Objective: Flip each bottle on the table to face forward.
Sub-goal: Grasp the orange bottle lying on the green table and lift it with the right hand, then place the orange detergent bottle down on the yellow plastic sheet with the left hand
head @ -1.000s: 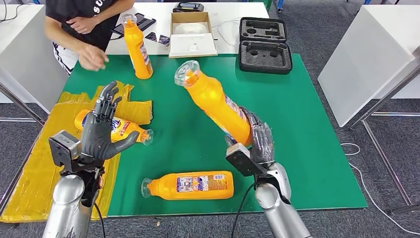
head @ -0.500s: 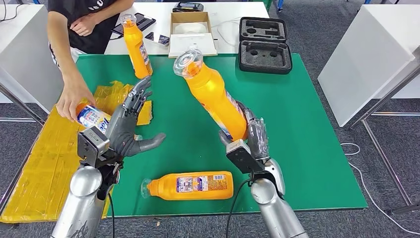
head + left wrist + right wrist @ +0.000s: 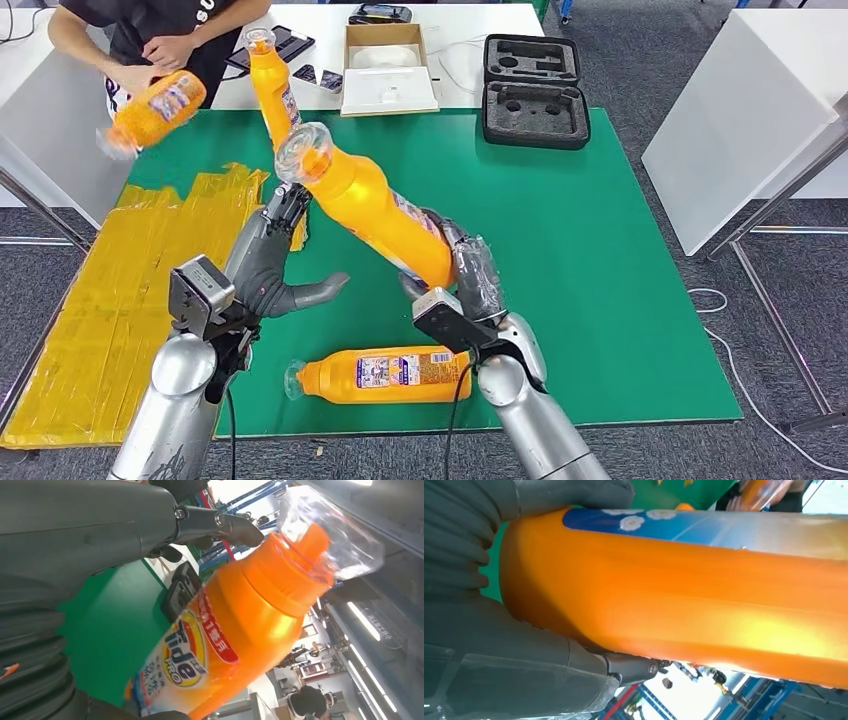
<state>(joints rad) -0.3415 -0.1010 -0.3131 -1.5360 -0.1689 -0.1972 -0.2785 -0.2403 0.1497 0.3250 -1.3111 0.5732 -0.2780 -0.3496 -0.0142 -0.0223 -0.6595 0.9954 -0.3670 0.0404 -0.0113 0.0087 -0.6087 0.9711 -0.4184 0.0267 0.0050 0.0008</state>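
My right hand [image 3: 470, 278] grips the base of an orange detergent bottle [image 3: 385, 218], which leans far to the left above the green mat [image 3: 600, 230]; its clear cap [image 3: 303, 152] points up and left. The right wrist view has the same bottle [image 3: 704, 595] held in the hand [image 3: 499, 645]. My left hand [image 3: 272, 262] is open beside the bottle's upper part, fingers spread. From the left wrist, the labelled bottle [image 3: 235, 635] lies between the fingers [image 3: 220, 522] and thumb. A second bottle [image 3: 385, 374] lies on its side near the front edge. A third bottle [image 3: 276, 92] stands upright at the back.
A person at the back left holds another orange bottle [image 3: 155, 108] in the air. A yellow sheet [image 3: 100, 300] covers the mat's left side. Behind the mat are a black foam case [image 3: 535, 95] and an open cardboard box [image 3: 388, 70]. A white table [image 3: 750, 110] stands to the right.
My right hand has swung its bottle leftward, toward the left hand. The left hand moved right and forward. The person picked the bottle off the yellow sheet and lifted it away.
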